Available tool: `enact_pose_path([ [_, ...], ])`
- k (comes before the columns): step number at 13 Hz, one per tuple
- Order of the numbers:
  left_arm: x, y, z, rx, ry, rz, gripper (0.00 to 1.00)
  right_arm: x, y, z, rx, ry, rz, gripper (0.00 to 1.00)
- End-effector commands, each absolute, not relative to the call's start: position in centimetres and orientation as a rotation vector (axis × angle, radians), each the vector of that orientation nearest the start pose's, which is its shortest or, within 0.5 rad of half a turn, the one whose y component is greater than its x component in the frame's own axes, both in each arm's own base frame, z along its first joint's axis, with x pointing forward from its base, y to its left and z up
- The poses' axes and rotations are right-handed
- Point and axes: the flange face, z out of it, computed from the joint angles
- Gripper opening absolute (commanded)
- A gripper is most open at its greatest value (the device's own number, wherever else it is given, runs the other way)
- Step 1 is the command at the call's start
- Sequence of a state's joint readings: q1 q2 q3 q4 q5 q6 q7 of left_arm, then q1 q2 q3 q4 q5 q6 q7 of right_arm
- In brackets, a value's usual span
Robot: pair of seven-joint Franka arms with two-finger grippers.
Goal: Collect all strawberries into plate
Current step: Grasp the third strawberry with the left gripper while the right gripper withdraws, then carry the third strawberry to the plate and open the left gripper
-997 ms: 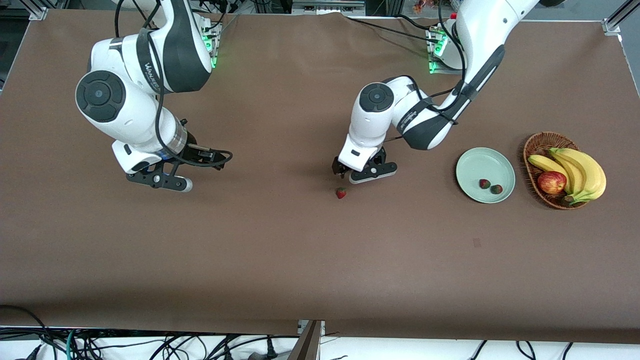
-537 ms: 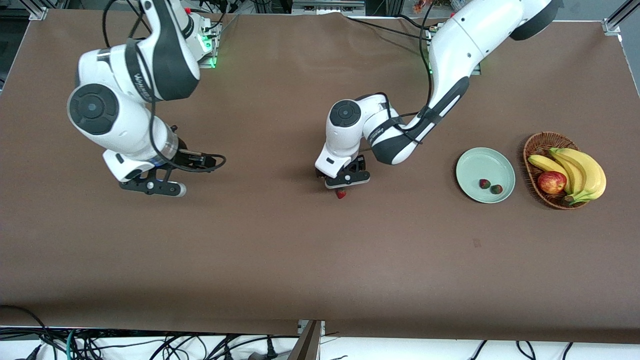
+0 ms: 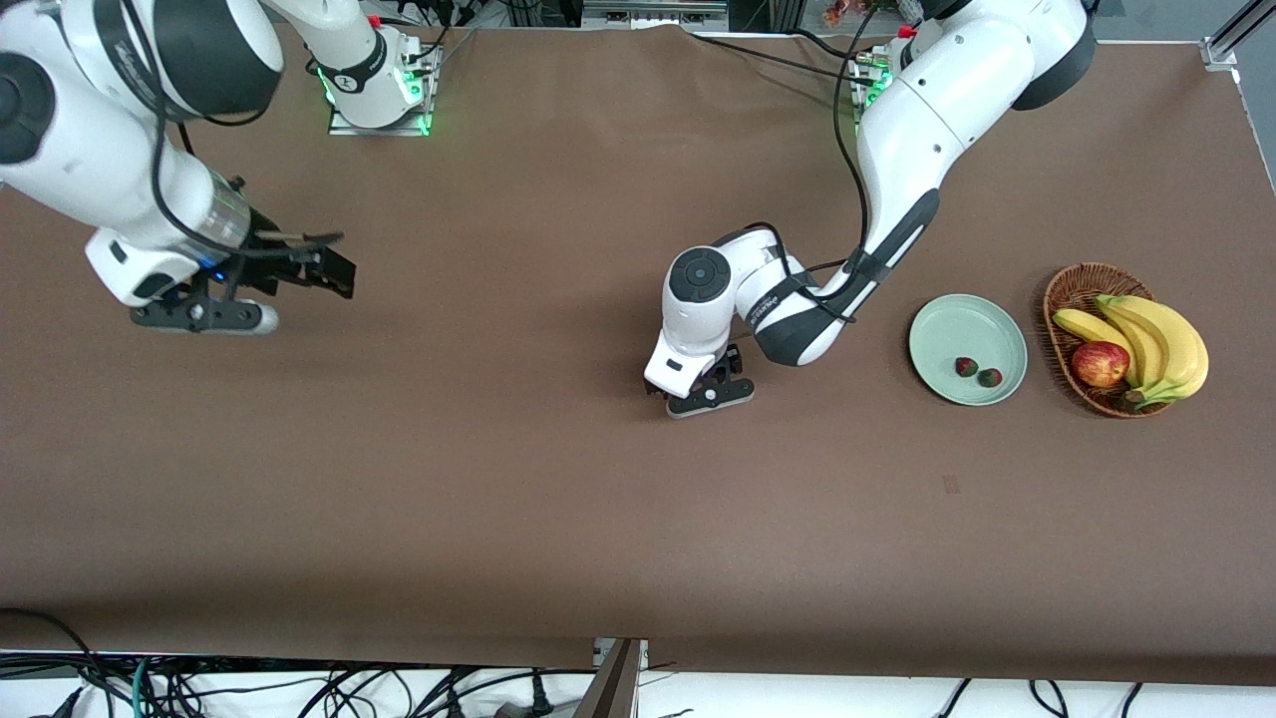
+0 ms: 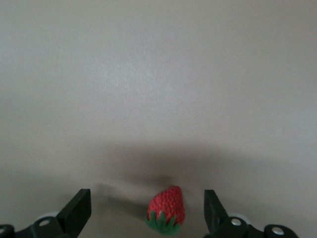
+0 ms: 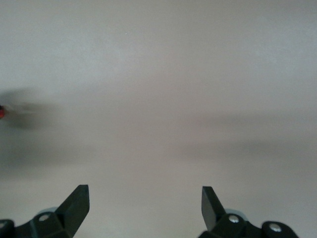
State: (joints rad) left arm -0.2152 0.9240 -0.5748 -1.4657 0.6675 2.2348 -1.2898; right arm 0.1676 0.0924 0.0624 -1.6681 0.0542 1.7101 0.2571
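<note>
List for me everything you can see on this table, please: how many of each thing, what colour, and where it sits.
strawberries on the plate: two, red, side by side on the part of the plate nearer the front camera.
loose strawberry: one, red with a green top, on the table mid-table, between the open fingers of the left tool.
plate: one, pale mint green, toward the left arm's end of the table, beside the basket.
basket: one, brown wicker, at the left arm's end.
bananas: one bunch, yellow, in the basket.
apple: one, red and yellow, in the basket.
table: one, brown cover.
left tool: open, low over the loose strawberry.
right tool: open, empty, over the right arm's end of the table.
</note>
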Motion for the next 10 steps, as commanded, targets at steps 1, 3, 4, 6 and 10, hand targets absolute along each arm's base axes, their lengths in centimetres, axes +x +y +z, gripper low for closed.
enact_pose_path([
  [1,56.2,-45.1,17.1,-3.062,-0.384,-0.134,1.0,56.1,13.6,54.6,-3.113,0.013,0.066,1.0],
  [3,56.2,-45.2,17.1,-3.062,-0.39,-0.133,1.0,56.8,13.6,55.6,-3.138,-0.003,0.015,1.0],
  [4,56.2,-45.2,17.2,-3.064,-0.397,-0.132,0.99,57.4,13.5,56.0,-3.136,0.0,-0.001,1.0],
  [6,56.6,-45.1,17.9,-3.074,-0.43,-0.121,0.76,57.9,13.0,56.1,-3.136,0.012,-0.006,1.0],
  [10,57.0,-45.4,18.6,-3.089,-0.48,-0.102,0.37,58.1,12.7,57.5,-3.164,0.018,-0.044,1.0],
])
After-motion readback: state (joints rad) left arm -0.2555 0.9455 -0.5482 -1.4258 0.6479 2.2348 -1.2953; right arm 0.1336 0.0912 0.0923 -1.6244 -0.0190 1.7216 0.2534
